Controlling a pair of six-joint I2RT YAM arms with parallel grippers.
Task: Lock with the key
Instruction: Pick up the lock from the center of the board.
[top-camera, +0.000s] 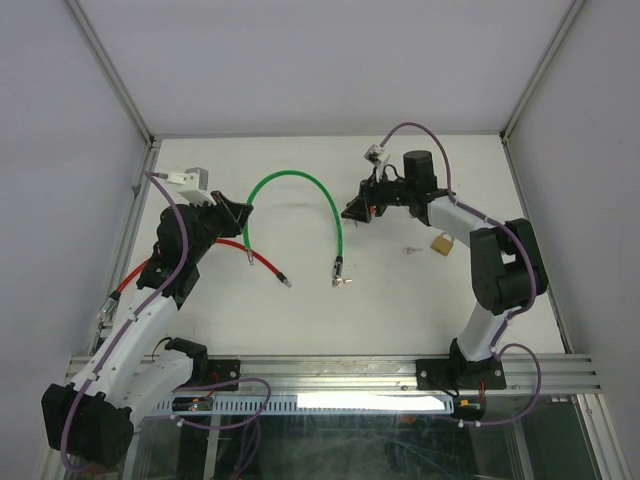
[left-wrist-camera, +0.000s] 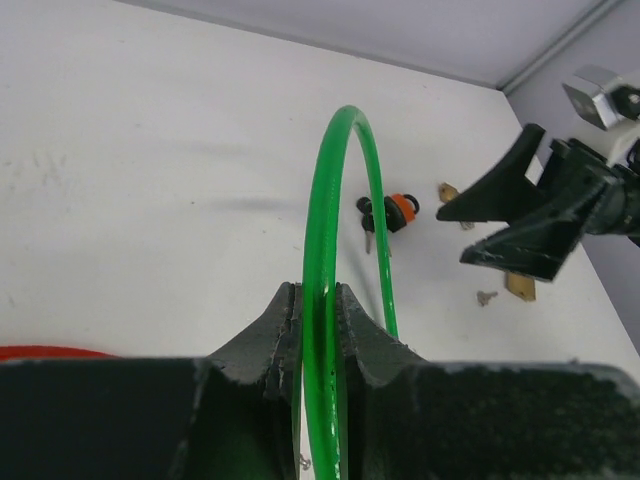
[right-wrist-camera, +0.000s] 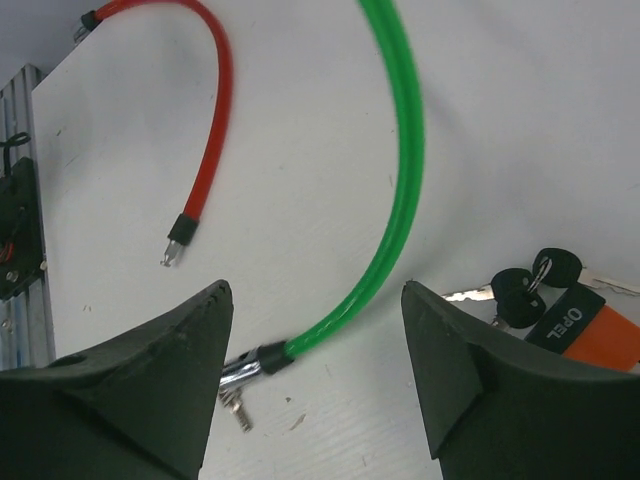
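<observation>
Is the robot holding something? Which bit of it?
The left gripper pinches the green cable on its coated length. The right gripper is open, holding nothing.

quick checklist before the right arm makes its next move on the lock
1. Left gripper shut on the green plastic-coated cable: ok.
2. Right gripper open and empty: ok.
3. Cable's metal end hanging free above the white table: ok.
4. Orange key tag with black-headed keys visible in the right wrist view: ok.
5. Key seated in the brass padlock: cannot tell.

Padlock (top-camera: 440, 243) right of cable (top-camera: 300, 181); small key (top-camera: 410, 250), possibly, between.
</observation>
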